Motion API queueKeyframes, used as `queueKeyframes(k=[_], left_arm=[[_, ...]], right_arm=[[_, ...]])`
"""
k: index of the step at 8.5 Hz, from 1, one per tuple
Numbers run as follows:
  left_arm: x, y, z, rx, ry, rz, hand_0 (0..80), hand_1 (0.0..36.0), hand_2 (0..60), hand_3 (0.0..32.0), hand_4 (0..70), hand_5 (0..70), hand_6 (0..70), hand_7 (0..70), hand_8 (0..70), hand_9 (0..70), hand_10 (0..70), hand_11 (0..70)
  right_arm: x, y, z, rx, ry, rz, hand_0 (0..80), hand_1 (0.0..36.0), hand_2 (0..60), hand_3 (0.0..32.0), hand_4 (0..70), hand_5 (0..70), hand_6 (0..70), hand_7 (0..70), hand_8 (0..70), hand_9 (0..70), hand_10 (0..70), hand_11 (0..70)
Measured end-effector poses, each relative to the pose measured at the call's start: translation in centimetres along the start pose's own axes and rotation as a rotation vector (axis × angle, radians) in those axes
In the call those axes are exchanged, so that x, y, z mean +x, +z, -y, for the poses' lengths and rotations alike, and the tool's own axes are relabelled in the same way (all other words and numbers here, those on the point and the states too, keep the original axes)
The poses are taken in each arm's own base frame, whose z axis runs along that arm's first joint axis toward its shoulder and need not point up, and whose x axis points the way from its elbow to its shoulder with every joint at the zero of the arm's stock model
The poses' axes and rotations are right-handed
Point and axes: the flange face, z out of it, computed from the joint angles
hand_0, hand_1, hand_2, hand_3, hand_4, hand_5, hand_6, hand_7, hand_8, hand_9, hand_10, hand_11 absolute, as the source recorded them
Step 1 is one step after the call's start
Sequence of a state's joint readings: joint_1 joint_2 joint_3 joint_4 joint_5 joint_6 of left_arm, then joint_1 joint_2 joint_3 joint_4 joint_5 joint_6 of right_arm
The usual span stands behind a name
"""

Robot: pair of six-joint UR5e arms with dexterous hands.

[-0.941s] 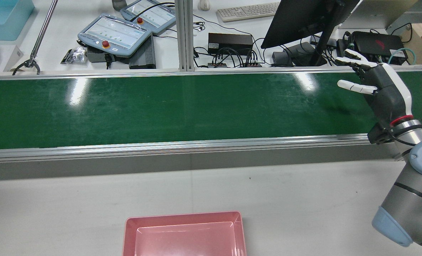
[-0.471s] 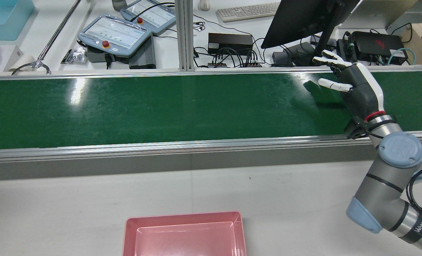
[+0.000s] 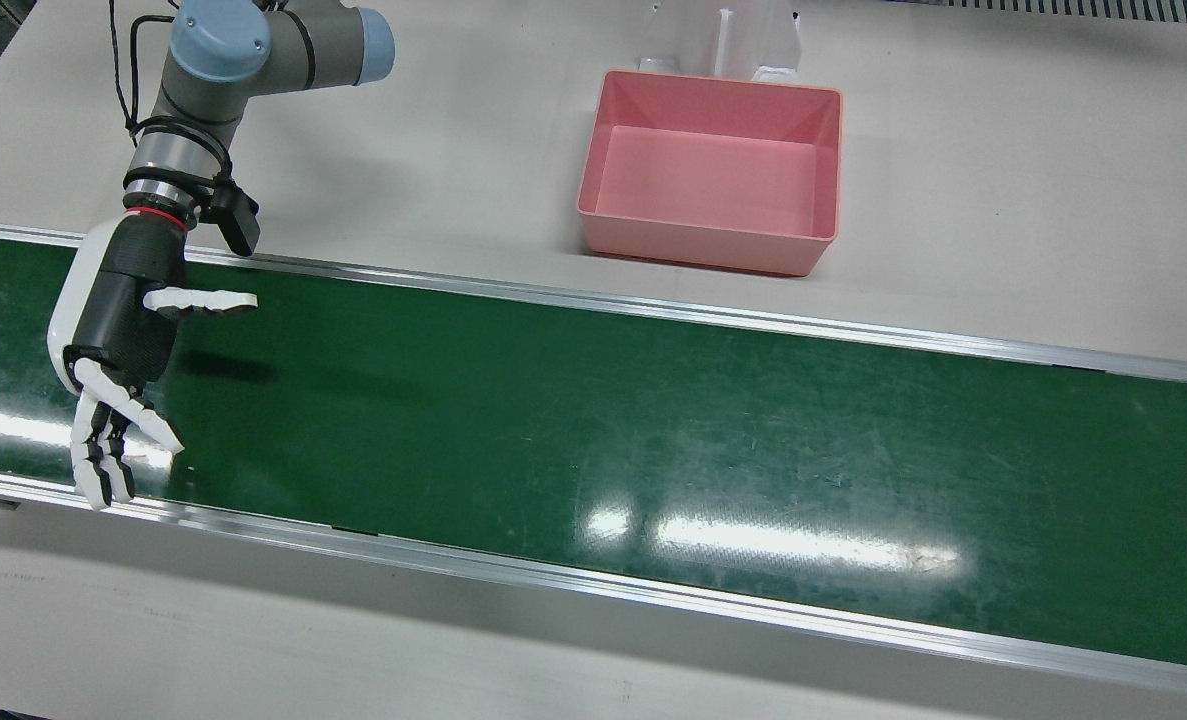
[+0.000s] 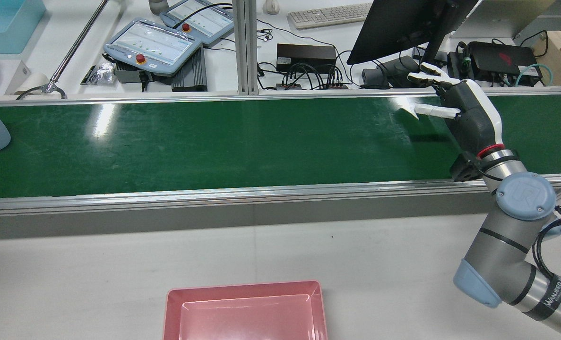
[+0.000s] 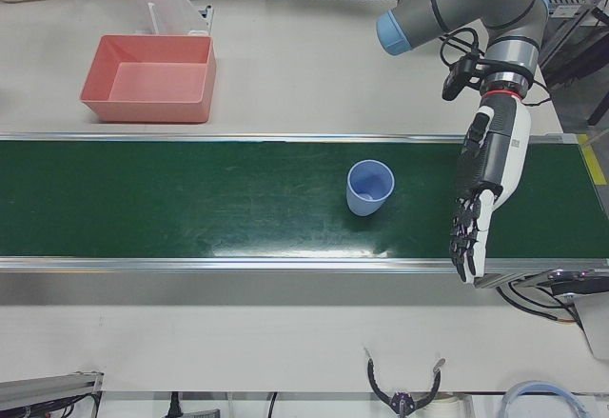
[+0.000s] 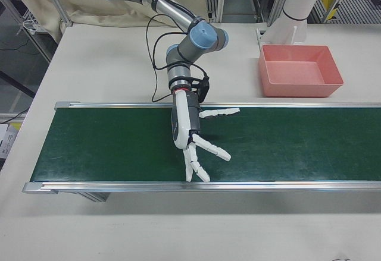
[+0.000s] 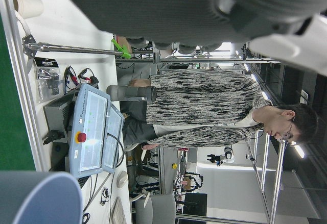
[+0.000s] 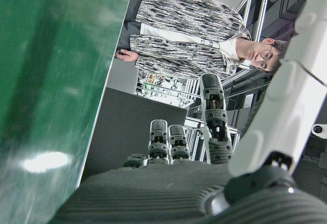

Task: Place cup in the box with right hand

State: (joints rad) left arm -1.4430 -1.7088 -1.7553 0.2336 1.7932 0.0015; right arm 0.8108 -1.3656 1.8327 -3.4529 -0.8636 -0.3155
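Cup: pale blue, plain tapered tumbler, upright, mouth up, looks empty. It stands on the green conveyor belt, at the left edge of the rear view.

Handling (judgement): thin-walled plastic, so light and easy to tip with a sideways nudge. The smooth wall is likely slick, and the rim may flex if squeezed hard. Best hold is around the mid-wall, fingers one side and thumb opposite, with modest force. Avoid the rim alone.

Right robot hand: empty, fingers extended and spread wide, thumb out to the side. It hovers over the right end of the belt, well apart from the cup.

Left robot hand: also empty, fingers straight, over the belt just beyond the cup. Its camera shows the blue wall close by.

Box: pink, rigid moulded plastic, rectangular, sloped walls, nothing in it. It sits on the white matte counter, on the robot's side of the belt.

Belt: glossy, scuffed, aluminium rails.
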Motion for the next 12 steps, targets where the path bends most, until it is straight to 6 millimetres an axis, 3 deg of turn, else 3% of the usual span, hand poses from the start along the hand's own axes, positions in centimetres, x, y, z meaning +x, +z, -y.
queueKeyframes(k=[1, 2, 3, 4, 5, 6, 7, 8, 9, 10, 11, 12], left_arm=[[-0.01, 0.01, 0.01, 0.000, 0.000, 0.000, 0.0, 0.0, 0.0, 0.0, 0.0, 0.0, 0.0, 0.0, 0.0, 0.0, 0.0, 0.0], [-0.02, 0.01, 0.01, 0.000, 0.000, 0.000, 0.0, 0.0, 0.0, 0.0, 0.0, 0.0, 0.0, 0.0, 0.0, 0.0, 0.0, 0.0], [-0.04, 0.02, 0.01, 0.000, 0.000, 0.001, 0.0, 0.0, 0.0, 0.0, 0.0, 0.0, 0.0, 0.0, 0.0, 0.0, 0.0, 0.0], [-0.02, 0.01, 0.02, 0.000, 0.000, 0.000, 0.0, 0.0, 0.0, 0.0, 0.0, 0.0, 0.0, 0.0, 0.0, 0.0, 0.0, 0.0], [-0.02, 0.02, 0.02, 0.000, 0.000, 0.001, 0.0, 0.0, 0.0, 0.0, 0.0, 0.0, 0.0, 0.0, 0.0, 0.0, 0.0, 0.0], [-0.03, 0.02, 0.01, 0.000, 0.000, 0.001, 0.0, 0.0, 0.0, 0.0, 0.0, 0.0, 0.0, 0.0, 0.0, 0.0, 0.0, 0.0], [-0.02, 0.01, 0.00, 0.000, 0.000, 0.000, 0.0, 0.0, 0.0, 0.0, 0.0, 0.0, 0.0, 0.0, 0.0, 0.0, 0.0, 0.0], [-0.02, 0.02, 0.00, 0.000, 0.000, 0.001, 0.0, 0.0, 0.0, 0.0, 0.0, 0.0, 0.0, 0.0, 0.0, 0.0, 0.0, 0.0], [-0.03, 0.01, 0.01, 0.000, 0.000, 0.001, 0.0, 0.0, 0.0, 0.0, 0.0, 0.0, 0.0, 0.0, 0.0, 0.0, 0.0, 0.0], [-0.04, 0.01, 0.01, 0.001, 0.000, 0.001, 0.0, 0.0, 0.0, 0.0, 0.0, 0.0, 0.0, 0.0, 0.0, 0.0, 0.0, 0.0], [-0.05, 0.02, 0.02, 0.001, 0.000, 0.001, 0.0, 0.0, 0.0, 0.0, 0.0, 0.0, 0.0, 0.0, 0.0, 0.0, 0.0, 0.0], [-0.05, 0.02, 0.02, 0.000, -0.001, 0.001, 0.0, 0.0, 0.0, 0.0, 0.0, 0.0, 0.0, 0.0, 0.0, 0.0, 0.0, 0.0]], right_arm=[[0.07, 0.12, -0.20, -0.002, -0.001, 0.001, 46.7, 12.2, 17.8, 0.0, 25.8, 3.9, 5.5, 21.3, 10.6, 19.8, 0.3, 1.5], [0.21, 0.19, -0.30, -0.004, -0.002, -0.001, 47.5, 10.3, 10.6, 0.0, 28.0, 3.8, 5.5, 21.3, 10.6, 19.9, 0.2, 1.2], [0.30, 0.18, -0.25, -0.003, -0.003, -0.003, 46.6, 10.6, 13.0, 0.0, 25.3, 3.8, 5.3, 20.6, 10.5, 19.5, 0.2, 1.2], [0.31, 0.17, -0.24, -0.003, -0.003, -0.005, 47.8, 8.8, 5.2, 0.0, 27.4, 3.7, 5.2, 20.2, 10.3, 19.3, 0.0, 0.7], [0.29, 0.12, -0.17, -0.003, -0.003, -0.006, 45.8, 11.3, 15.8, 0.0, 23.7, 3.6, 5.2, 20.0, 10.2, 19.1, 0.0, 0.4], [0.25, 0.05, -0.07, -0.002, -0.004, -0.006, 48.0, 9.3, 5.3, 0.0, 26.6, 3.9, 5.2, 20.0, 10.3, 19.2, 0.0, 1.0], [0.23, 0.02, -0.03, -0.001, -0.004, -0.006, 47.5, 11.5, 12.6, 0.0, 24.5, 4.1, 5.4, 20.2, 10.5, 19.6, 0.2, 1.3], [0.22, 0.04, -0.10, -0.001, -0.004, -0.006, 47.4, 11.6, 13.2, 0.0, 25.7, 4.0, 5.4, 20.7, 10.6, 19.7, 0.0, 0.7], [0.20, 0.03, -0.18, -0.002, -0.004, -0.005, 46.6, 13.3, 20.8, 0.0, 23.6, 3.9, 5.4, 20.8, 10.7, 19.8, 0.0, 0.4], [0.27, -0.03, -0.23, -0.002, -0.004, -0.007, 46.5, 12.4, 18.5, 0.0, 24.3, 3.9, 5.4, 20.9, 10.7, 19.9, 0.0, 0.4], [0.30, -0.11, -0.20, -0.001, -0.005, -0.009, 47.8, 10.8, 10.6, 0.0, 25.8, 4.1, 5.4, 20.7, 10.7, 19.8, 0.0, 0.8], [0.37, -0.20, -0.18, -0.001, -0.005, -0.011, 47.5, 12.0, 14.3, 0.0, 24.5, 4.2, 5.5, 20.8, 10.8, 20.0, 0.0, 1.0]])
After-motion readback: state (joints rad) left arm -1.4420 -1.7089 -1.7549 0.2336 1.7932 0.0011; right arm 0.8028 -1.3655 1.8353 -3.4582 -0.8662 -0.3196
